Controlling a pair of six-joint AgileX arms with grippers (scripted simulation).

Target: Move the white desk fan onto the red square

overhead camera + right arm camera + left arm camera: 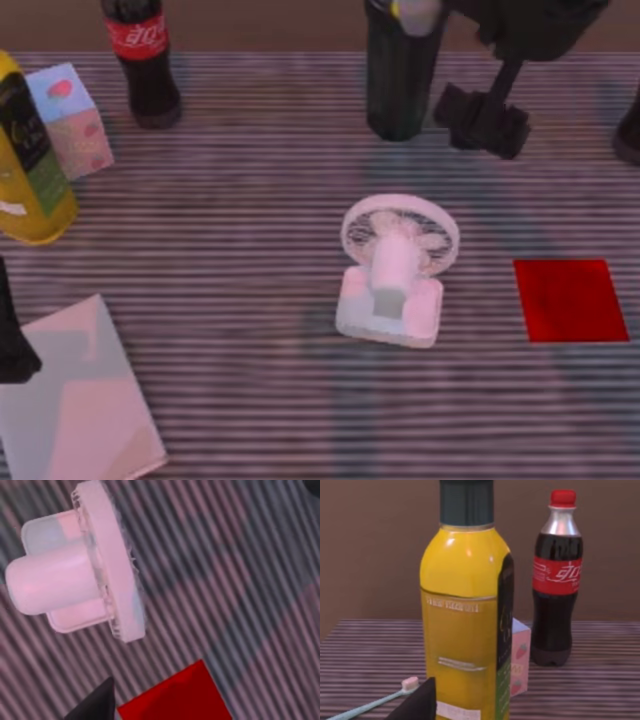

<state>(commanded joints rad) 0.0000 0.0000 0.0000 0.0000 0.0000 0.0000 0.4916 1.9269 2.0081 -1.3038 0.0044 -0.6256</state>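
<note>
The white desk fan (392,272) stands upright mid-table, well left of the red square (570,300). It looks light, rigid plastic; its wire cage seems fragile, so the cylindrical hub or base is the safer hold. Beyond it, the right gripper (483,120) hovers; whether it is spread, I cannot tell. The left arm sits parked at the left edge.

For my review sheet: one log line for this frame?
white desk fan: table centre, ungrasped | red square: bare | right gripper: above | left arm: parked
</note>
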